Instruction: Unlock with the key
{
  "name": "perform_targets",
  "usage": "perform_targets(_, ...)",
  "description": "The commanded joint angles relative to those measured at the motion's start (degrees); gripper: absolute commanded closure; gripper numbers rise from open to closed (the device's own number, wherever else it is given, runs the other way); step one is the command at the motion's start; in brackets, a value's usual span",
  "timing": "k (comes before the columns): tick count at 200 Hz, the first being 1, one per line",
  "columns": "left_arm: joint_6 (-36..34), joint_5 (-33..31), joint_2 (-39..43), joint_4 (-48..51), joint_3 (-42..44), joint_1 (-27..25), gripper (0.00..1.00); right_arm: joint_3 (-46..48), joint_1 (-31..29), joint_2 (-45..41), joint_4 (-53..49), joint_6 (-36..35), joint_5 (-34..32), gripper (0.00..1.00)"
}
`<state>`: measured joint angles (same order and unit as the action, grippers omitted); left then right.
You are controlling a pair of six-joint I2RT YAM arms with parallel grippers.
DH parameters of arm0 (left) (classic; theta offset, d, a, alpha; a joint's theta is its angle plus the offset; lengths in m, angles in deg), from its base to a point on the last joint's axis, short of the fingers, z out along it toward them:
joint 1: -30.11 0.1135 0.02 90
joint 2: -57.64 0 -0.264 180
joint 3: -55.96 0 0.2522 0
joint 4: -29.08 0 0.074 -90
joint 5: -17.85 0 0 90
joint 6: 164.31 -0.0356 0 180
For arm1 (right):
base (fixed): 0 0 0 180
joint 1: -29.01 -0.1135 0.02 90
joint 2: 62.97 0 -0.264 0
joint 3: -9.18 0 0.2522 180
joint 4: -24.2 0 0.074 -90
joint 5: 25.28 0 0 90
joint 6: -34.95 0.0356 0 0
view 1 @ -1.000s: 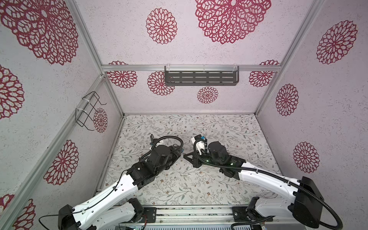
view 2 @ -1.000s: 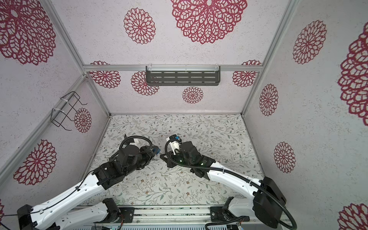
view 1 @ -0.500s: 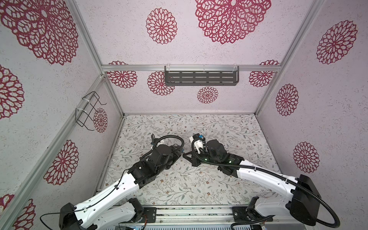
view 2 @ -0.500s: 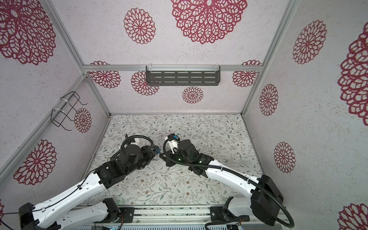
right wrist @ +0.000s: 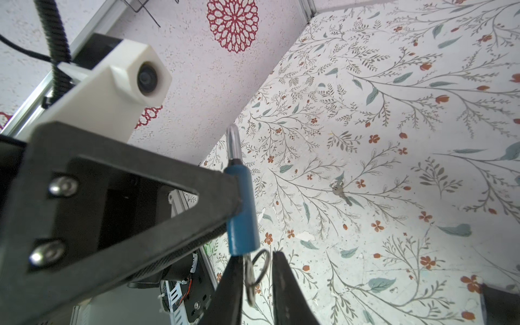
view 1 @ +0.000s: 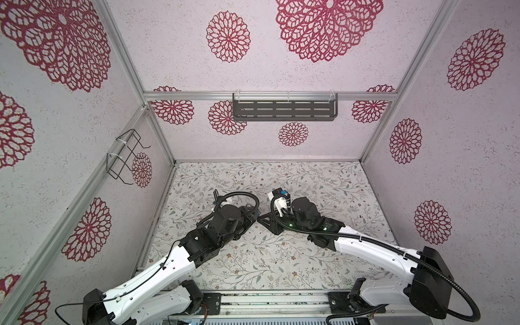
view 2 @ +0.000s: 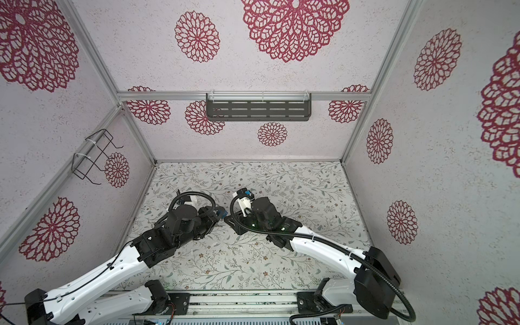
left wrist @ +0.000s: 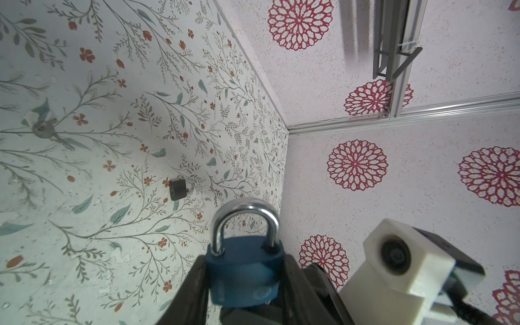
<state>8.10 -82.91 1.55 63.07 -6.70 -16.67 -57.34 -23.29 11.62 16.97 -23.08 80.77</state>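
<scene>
We see a walled cell with a floral floor point(view 1: 281, 253). The left arm point(view 1: 168, 270) and right arm point(view 1: 365, 247) reach in from the near edge and meet near the floor's middle.

Containers: a grey slotted shelf point(view 1: 284, 111) is on the far wall and a wire basket point(view 1: 123, 157) on the left wall. We make out only their own slots and wires.

The left gripper point(left wrist: 246, 260) is clamped on the blue padlock point(left wrist: 242, 278), one jaw on each side of the body. The steel shackle point(left wrist: 244, 204) points away from the wrist and looks seated. In a top view the blue padlock point(view 2: 222, 213) sits off the floor, between the two wrists.

The right gripper point(right wrist: 256, 256) is just under the padlock's base, jaws parted narrowly. The key point(right wrist: 248, 278) and its ring are between them, against one finger, with a clear gap to the other. We can't tell how deep the key sits in the lock.

A small black padlock point(left wrist: 178, 189) lies on the floor further to the right. A second key point(right wrist: 341, 191) lies on the floor, apart from it.

Versus a second ago, the right jaws were closed and are now loosened. The right forearm has edged slightly left. The left arm's pose looks unchanged.
</scene>
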Motion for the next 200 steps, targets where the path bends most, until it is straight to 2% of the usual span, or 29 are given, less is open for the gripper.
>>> perform_targets(1, -1.0, 0.3, 1.1, -2.4, -0.4, 1.3, 1.00, 0.6, 0.0, -2.7, 2.8, -1.4, -0.4, 0.73)
perform_targets(22, -0.7, 0.2, 1.1, -2.6, -0.3, 1.8, 1.00, 1.8, 0.1, -4.5, 4.0, -0.8, 0.2, 0.70)
perform_targets(50, -0.7, 0.4, 1.0, -3.1, -0.4, 2.0, 1.00, 2.8, 0.6, -6.4, 3.2, 0.8, -2.3, 0.68)
perform_targets(86, -0.5, 1.2, 0.5, -3.7, -0.4, 2.0, 1.00, 2.4, 0.8, -5.1, 7.3, 2.7, 0.9, 0.66)
perform_targets(140, -0.1, 1.1, 0.8, -4.0, -0.1, 1.9, 1.00, 1.2, 0.9, -2.8, 5.8, 2.7, -0.8, 0.68)
perform_targets(200, 0.5, 3.0, 0.7, -5.7, 0.1, 1.9, 1.00, 1.2, 0.9, -1.6, 8.4, 2.4, 1.3, 0.76)
